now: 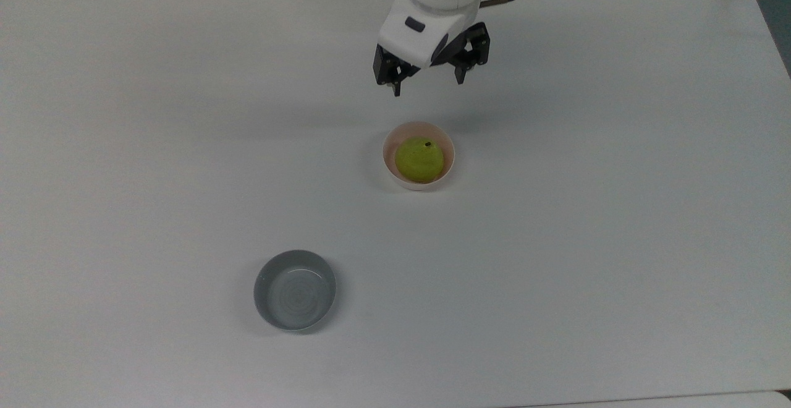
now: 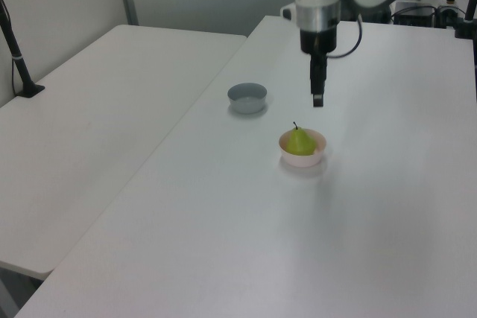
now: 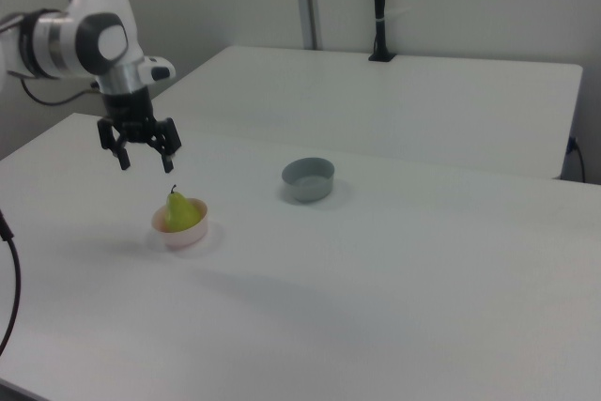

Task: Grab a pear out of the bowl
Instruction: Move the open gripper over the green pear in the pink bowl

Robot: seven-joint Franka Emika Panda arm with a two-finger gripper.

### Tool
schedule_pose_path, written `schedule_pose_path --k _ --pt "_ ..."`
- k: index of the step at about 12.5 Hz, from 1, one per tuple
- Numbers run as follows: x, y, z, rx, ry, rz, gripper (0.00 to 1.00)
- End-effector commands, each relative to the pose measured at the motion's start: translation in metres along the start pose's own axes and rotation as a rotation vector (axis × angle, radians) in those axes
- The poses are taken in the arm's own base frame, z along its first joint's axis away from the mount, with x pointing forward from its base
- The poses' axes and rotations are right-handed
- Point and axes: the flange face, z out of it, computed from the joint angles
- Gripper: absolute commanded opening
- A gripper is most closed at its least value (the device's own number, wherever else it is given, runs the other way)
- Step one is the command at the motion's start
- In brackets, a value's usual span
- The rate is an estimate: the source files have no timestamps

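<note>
— What's the surface like from where you sit?

— I'm looking at a plain white table, matte and unmarked. In the left view a second white table butts against it, with a black pole standing on its far edge and pale partition walls behind. I can't make out any brand, label or writing.

— And the fruit?

— The pear sits stem up inside the pink bowl, near the middle of the table. A grey bowl with a ringed inside stands well apart from it, toward the top view's lower left.

— Your gripper?

— My gripper hangs above the table, its fingers spread wide and holding nothing. In the top view it is just above the pink bowl's upper rim; in the right view it hovers over the pear and slightly to the right view's left, clear of the stem.
</note>
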Motion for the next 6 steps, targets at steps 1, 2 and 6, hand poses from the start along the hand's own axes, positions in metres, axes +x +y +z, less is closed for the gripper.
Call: schedule_pose_path --k 1,2,6 --pt "0.015 0.004 0.031 -0.02 0.013 -0.017 1.0" --pt "0.019 0.005 0.042 -0.037 0.005 -0.025 1.0" --pt "0.027 0.005 0.082 -0.061 0.009 -0.049 1.0"
